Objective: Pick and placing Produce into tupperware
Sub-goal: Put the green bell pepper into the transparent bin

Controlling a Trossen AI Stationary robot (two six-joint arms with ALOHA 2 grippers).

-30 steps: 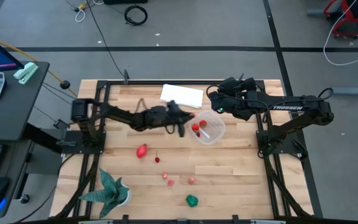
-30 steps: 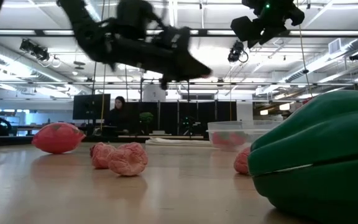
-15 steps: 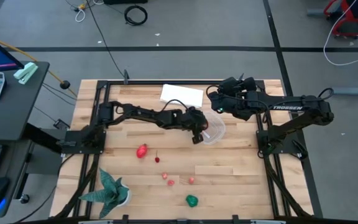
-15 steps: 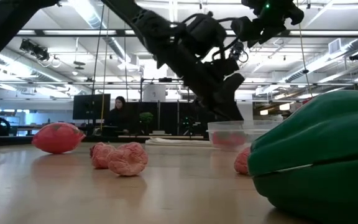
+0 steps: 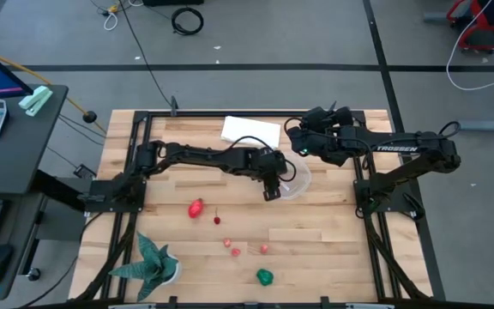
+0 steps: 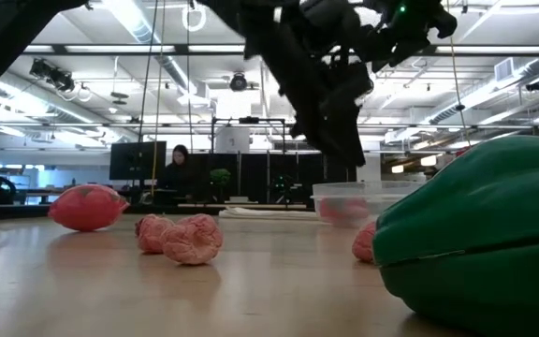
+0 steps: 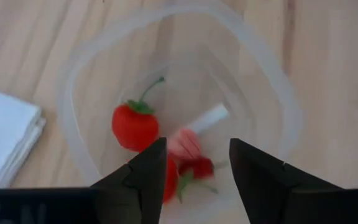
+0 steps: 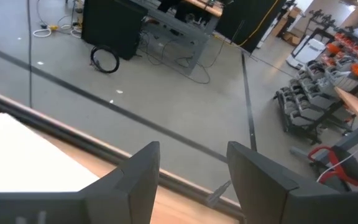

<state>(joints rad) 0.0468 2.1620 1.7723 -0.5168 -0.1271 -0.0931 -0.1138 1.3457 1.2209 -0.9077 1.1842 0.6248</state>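
Note:
The tupperware (image 7: pixel 278 81), a clear round tub, stands on the wooden table right of centre (image 5: pixel 297 178). Inside it lie a red fruit with a green stem (image 7: pixel 134 126), a pink piece (image 7: pixel 184 144), a small red one (image 7: pixel 199 167) and a white stick (image 7: pixel 207 117). My left gripper (image 7: pixel 197 146) hangs open just above the tub (image 5: pixel 270 187), fingers pointing down, touching nothing. More produce lies on the table nearer the front: a red piece (image 5: pixel 195 208), small pink ones (image 5: pixel 232 247) and a green one (image 5: pixel 265 276). My right gripper (image 8: pixel 193 152) waits open at the far right (image 5: pixel 297 140).
A flat white cloth (image 5: pixel 251 131) lies at the far edge, close to the tub. A spiky teal potted plant (image 5: pixel 153 262) stands at the near left corner. In the low view the green piece (image 6: pixel 480 248) looms close and pink pieces (image 6: pixel 192 239) lie on the boards.
My left gripper has swung toward the table's right edge, from beside the tub to over it, and its fingers have tipped down toward the tub's inside. The tub and the loose produce on the table have stayed in place.

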